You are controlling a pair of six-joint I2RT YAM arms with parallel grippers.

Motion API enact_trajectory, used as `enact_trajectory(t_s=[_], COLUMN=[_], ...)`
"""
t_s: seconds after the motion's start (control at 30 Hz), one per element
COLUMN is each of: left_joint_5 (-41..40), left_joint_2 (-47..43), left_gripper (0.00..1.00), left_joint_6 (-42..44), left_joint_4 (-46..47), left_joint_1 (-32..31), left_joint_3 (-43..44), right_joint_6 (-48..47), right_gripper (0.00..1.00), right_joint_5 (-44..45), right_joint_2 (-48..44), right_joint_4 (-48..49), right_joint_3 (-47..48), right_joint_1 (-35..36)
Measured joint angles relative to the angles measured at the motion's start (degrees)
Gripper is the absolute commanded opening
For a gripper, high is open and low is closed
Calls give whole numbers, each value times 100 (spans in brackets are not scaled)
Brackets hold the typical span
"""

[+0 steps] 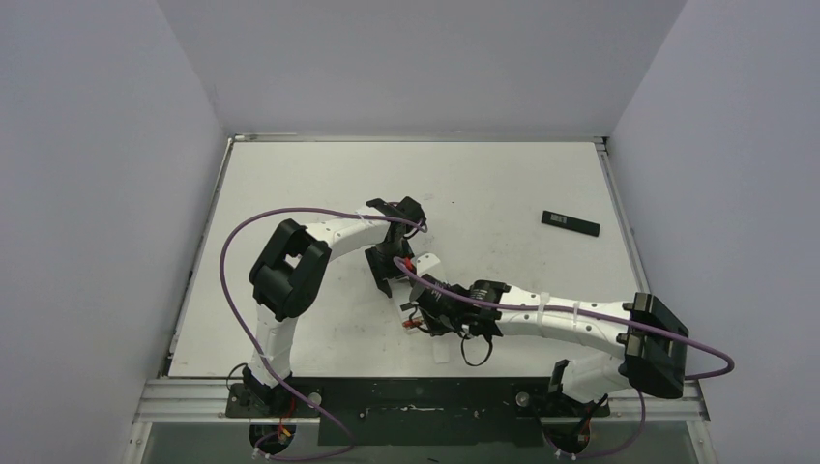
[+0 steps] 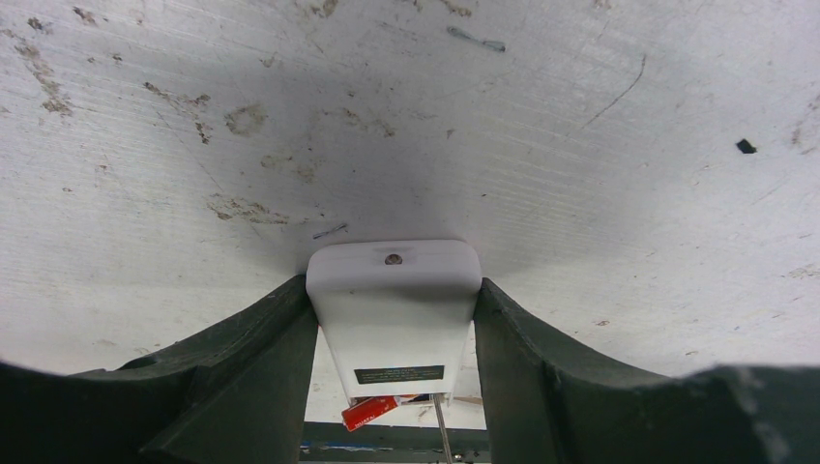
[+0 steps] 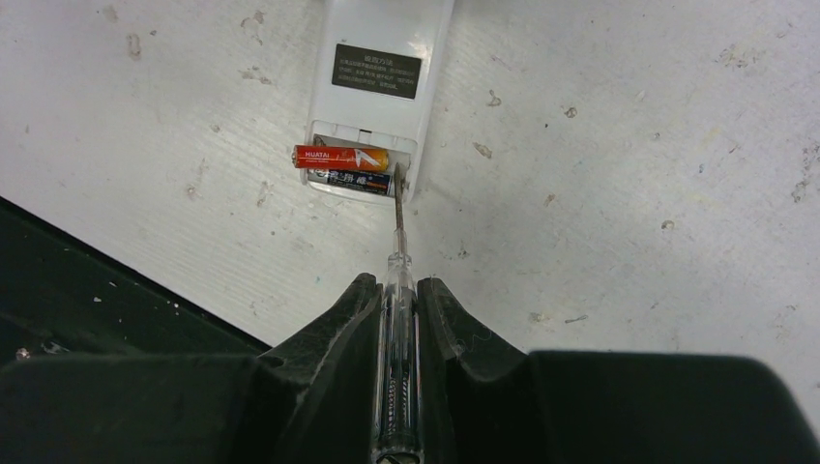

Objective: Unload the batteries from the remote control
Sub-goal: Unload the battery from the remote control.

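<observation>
Two batteries (image 3: 340, 158) side by side in open bay of white remote (image 3: 382, 106), flat on table (image 1: 483, 174). Screwdriver (image 3: 397, 208) tip at bay's right end, handle clamped in right gripper (image 3: 395, 287). Left gripper (image 2: 394, 290) clamped across remote's other end.

Between the fingers of the left claw (image 2: 392, 290) we see the remote control (image 2: 392, 324): smooth white plastic with a soft satin sheen and a dark matt label (image 2: 398, 374). The right claw (image 3: 396, 290) is matt black plastic, like the left. Between its fingers the screwdriver (image 3: 396, 338) has a clear glossy plastic handle and a thin bare-metal shaft. Just ahead, the orange-red battery (image 3: 340, 157) and the dark battery (image 3: 358, 181) wear shiny printed wraps. Under both claws the bench (image 3: 629, 145) looks matt white, finely ridged, scuffed and stained.
</observation>
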Motion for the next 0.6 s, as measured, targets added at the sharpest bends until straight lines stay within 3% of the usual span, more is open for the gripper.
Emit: enact_trajectory(t_s=[0.6], left_joint_5=[4], left_joint_2=[0], left_gripper=[0], left_joint_6=[2], left_joint_4=[2], left_joint_1=[0], left_joint_3=[0], right_joint_6=[24], right_gripper=[5], right_joint_5=[-59], right_joint_2=[-63], right_joint_4=[439], right_joint_3=[-251], right_joint_1=[-2])
